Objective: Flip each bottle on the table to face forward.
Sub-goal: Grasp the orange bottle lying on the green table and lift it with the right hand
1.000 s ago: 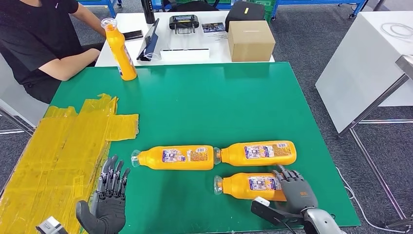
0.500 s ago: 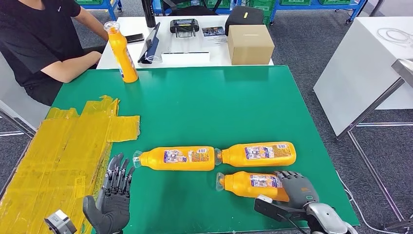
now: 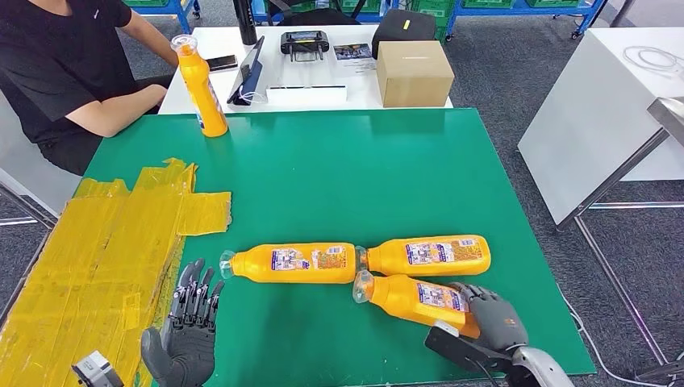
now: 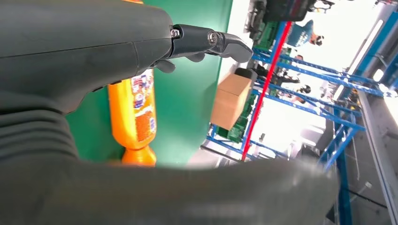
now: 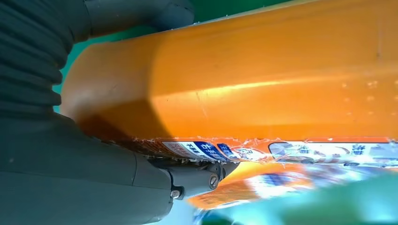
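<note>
Yellow taped sheeting [image 3: 105, 266] covers the left part of the green table [image 3: 339, 169]. The left hand [image 3: 187, 326] is held up at the near edge beside the sheeting, fingers apart and straight, holding nothing.

An upright bottle [image 3: 200, 85] stands at the far left corner, cap up, next to a seated person's forearm [image 3: 121, 109].

The left lying bottle [image 3: 290, 263] has its long axis running across the table, cap to the left, label upward. The middle lying bottle [image 3: 426, 255] lies in line with it, cap to the left and just beside the first bottle's base.

The near bottle [image 3: 415, 298] lies nearest the robot, its long axis tilted, cap end pointing left and away, close to the junction of the other two. The right hand [image 3: 494, 318] grips its base end, fingers wrapped over the body; the right wrist view shows the orange body pressed against the palm.

A cardboard box [image 3: 414, 72] sits on the white table beyond.
</note>
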Tool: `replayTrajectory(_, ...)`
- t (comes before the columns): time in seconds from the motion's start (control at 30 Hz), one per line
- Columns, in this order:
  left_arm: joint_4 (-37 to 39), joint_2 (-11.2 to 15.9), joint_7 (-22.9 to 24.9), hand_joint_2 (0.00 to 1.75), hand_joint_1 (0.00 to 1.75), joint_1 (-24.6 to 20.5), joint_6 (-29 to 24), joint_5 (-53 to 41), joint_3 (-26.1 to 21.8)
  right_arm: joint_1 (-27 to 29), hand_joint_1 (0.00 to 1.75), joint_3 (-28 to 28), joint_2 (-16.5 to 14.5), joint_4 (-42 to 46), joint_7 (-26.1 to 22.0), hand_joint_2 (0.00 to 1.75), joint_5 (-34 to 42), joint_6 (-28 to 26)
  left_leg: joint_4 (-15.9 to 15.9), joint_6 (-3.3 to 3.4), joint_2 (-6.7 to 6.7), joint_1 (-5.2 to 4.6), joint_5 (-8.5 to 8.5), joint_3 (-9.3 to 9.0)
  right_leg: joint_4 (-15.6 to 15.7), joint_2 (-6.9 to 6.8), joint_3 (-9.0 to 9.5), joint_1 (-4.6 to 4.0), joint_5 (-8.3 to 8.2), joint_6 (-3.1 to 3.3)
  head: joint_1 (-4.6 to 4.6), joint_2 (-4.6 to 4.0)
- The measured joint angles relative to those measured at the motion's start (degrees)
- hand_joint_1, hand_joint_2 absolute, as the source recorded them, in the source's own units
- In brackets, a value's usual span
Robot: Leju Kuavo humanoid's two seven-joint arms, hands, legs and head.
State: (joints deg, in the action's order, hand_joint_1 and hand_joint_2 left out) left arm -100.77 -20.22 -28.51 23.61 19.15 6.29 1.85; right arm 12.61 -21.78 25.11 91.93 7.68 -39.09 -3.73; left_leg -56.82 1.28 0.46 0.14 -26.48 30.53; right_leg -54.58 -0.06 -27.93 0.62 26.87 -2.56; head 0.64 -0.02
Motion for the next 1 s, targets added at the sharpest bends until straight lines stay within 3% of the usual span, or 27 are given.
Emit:
replayTrajectory(0.17, 0.0, 0.0, 0.3, 1.75, 0.00, 1.1, -0.6, 0.4, -0.5, 3.1, 1.75, 4.7, -7.5, 5.4, -7.1, 1.75, 1.3, -1.1, 0.0, -0.11, -0.01, 0.02, 0.18, 0.63, -0.2, -0.01, -0.21, -0.02, -0.08, 0.05, 0.04, 0.00)
replayTrajectory(0.4, 0.0, -0.1, 0.8, 1.75, 0.00, 1.1, -0.5, 0.4, -0.7, 1.1, 1.75, 8.2, -14.1, 6.9, -10.2, 1.75, 1.3, -1.1, 0.0, -0.11, -0.01, 0.02, 0.18, 0.78, -0.2, -0.02, -0.35, -0.02, -0.06, 0.06, 0.01, 0.00)
replayTrajectory(1.0, 0.0, -0.2, 1.6, 1.75, 0.00, 1.2, 0.6, -0.5, 1.9, -7.6, 1.75, 6.1, -19.9, 4.8, -9.0, 1.75, -2.8, 1.2, 0.0, -0.11, -0.05, 0.00, 0.19, 0.87, -0.2, -0.04, -0.41, 0.00, -0.07, 0.06, 0.02, 0.00)
